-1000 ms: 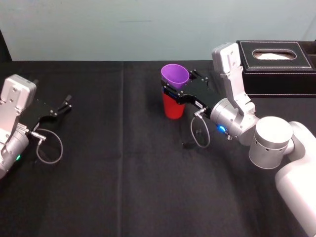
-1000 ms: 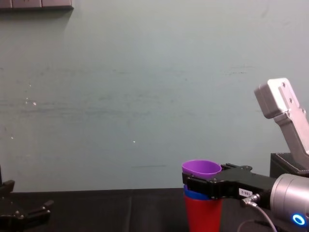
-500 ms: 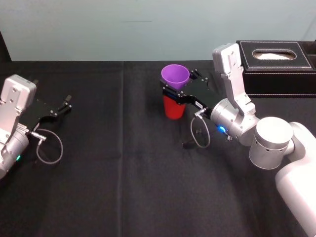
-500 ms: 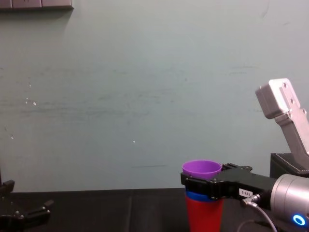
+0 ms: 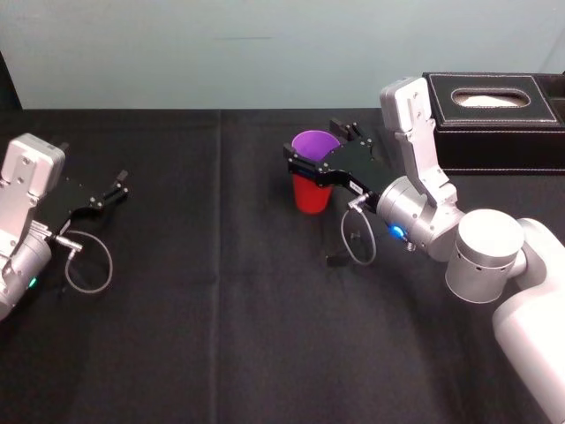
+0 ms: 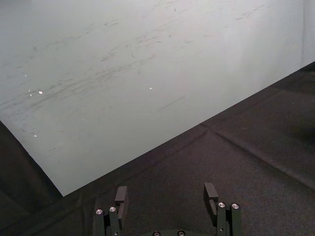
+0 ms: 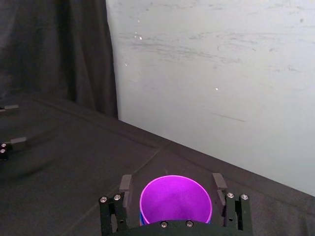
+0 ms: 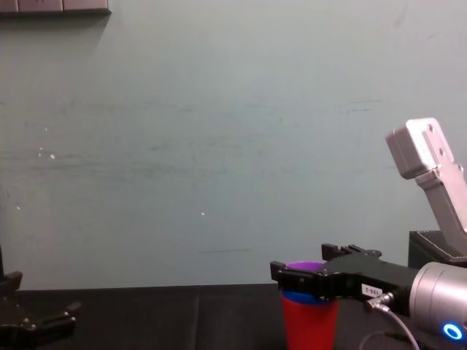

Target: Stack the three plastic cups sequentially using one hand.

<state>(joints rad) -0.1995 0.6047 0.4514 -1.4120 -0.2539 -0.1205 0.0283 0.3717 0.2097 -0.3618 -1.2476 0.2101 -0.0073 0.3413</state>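
Note:
The three plastic cups stand nested upright at the table's middle back: the red cup [image 5: 311, 196] at the bottom, a thin blue rim [image 8: 298, 297] above it, and the purple cup [image 5: 314, 147] seated inside on top. My right gripper [image 5: 315, 142] is open, one finger on each side of the purple cup's rim. In the right wrist view the purple cup [image 7: 175, 202] sits between the fingers [image 7: 125, 185] with a small gap on each side. My left gripper [image 5: 117, 185] is parked open at the far left, with nothing between its fingers [image 6: 120, 195].
A black stitched tissue box [image 5: 494, 119] stands at the back right, just behind my right arm. A black cloth [image 5: 221, 300] covers the table. A pale wall [image 8: 219, 146] rises right behind it.
The purple cup has dropped from a raised, tilted position down into the blue and red cups. My right gripper's fingers have spread off it. The left arm has not moved.

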